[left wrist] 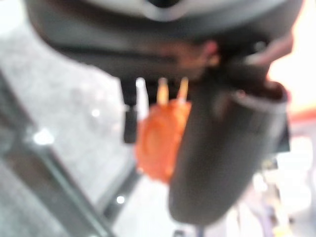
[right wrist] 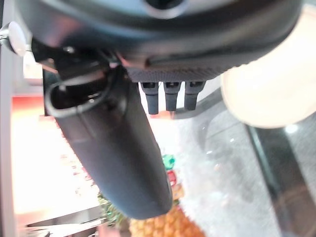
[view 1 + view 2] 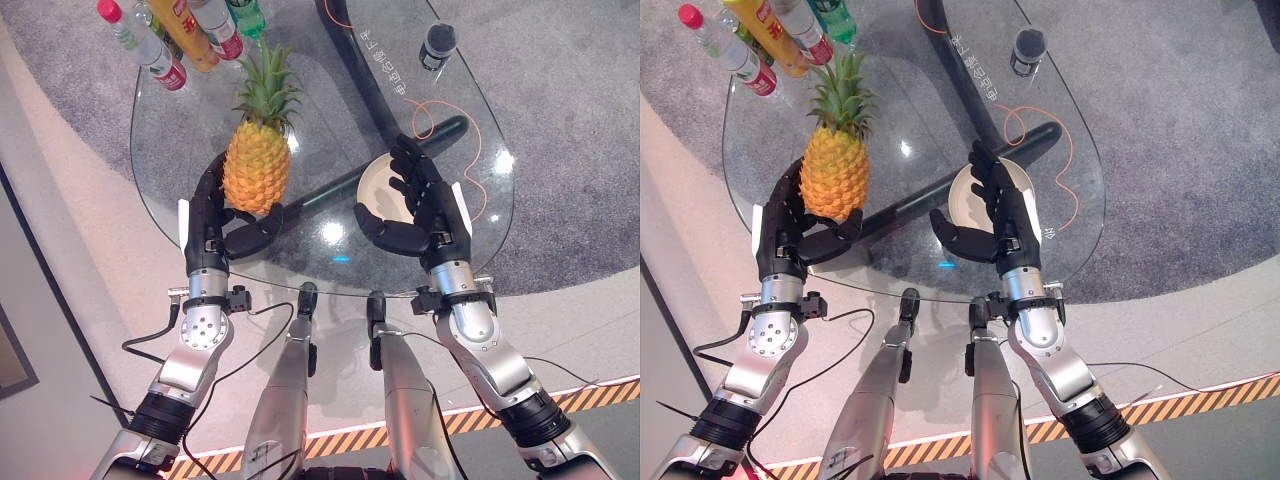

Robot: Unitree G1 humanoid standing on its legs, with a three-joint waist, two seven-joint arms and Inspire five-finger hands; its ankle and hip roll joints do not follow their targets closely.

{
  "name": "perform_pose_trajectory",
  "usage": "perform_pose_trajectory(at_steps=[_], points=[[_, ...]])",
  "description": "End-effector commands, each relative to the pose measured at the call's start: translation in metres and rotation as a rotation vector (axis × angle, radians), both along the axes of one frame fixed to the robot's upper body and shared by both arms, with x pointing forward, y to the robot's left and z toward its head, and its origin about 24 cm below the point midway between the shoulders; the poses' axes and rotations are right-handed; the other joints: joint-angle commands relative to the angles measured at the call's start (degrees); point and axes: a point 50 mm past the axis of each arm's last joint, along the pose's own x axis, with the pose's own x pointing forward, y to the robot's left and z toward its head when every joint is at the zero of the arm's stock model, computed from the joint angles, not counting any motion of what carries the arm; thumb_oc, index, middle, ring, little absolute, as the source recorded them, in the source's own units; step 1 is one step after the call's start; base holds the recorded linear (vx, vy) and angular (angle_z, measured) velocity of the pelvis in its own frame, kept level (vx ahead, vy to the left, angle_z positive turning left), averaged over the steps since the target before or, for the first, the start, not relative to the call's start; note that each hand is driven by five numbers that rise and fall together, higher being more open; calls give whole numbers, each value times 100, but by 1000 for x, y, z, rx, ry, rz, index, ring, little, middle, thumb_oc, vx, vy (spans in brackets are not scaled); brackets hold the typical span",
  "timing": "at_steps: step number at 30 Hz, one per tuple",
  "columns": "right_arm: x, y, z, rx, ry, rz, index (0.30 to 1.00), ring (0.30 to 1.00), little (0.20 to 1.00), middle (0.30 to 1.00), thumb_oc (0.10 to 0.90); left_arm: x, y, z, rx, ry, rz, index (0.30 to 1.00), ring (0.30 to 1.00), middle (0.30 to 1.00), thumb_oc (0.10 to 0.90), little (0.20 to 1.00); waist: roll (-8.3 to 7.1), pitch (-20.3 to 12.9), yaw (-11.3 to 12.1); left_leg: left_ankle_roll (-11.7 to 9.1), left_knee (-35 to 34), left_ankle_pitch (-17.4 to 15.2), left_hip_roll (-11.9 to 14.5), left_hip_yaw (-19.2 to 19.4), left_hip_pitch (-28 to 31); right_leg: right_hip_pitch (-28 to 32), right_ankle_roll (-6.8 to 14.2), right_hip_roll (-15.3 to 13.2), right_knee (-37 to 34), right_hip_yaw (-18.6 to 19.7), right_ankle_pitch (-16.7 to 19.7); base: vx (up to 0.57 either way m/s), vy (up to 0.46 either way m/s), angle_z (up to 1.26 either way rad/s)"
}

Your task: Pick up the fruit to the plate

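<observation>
Robot hand, left (image 3: 215,225): fingers and thumb curled round the lower body of the pineapple (image 3: 256,165), which is held in the air, crown toward twelve o'clock, at about nine o'clock above the glass tabletop (image 3: 330,150). Robot hand, right (image 3: 420,205): fingers relaxed and spread, holding nothing, partly over the cream plate (image 3: 372,182) at three o'clock. Bottles (image 3: 185,35) clustered at eleven o'clock; dark cup (image 3: 437,45) at one o'clock. Handling advice: grip low and firm, lift straight, carry rightward clear of the bottles, and have the right hand withdraw before setting down.
</observation>
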Motion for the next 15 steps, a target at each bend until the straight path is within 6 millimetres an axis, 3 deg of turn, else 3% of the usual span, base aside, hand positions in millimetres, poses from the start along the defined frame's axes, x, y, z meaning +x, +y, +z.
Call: perform_pose_trajectory(at_steps=[1,15], points=[[-21,17,57,239,-261,164,900,900,900,900,800,-10,-17,67,31,-349,-124,300,300,300,100,200,-23,-147,-91,292,874,-836,-535,231,-63,601,211,8,-1064,-386,391,0,0,0],[-11,27,48,364,-147,232,900,900,900,900,800,-8,-30,61,146,-306,-232,300,300,300,100,200,44,-147,-55,285,848,-845,-540,245,1,621,243,-33,-1066,-400,412,0,0,0]])
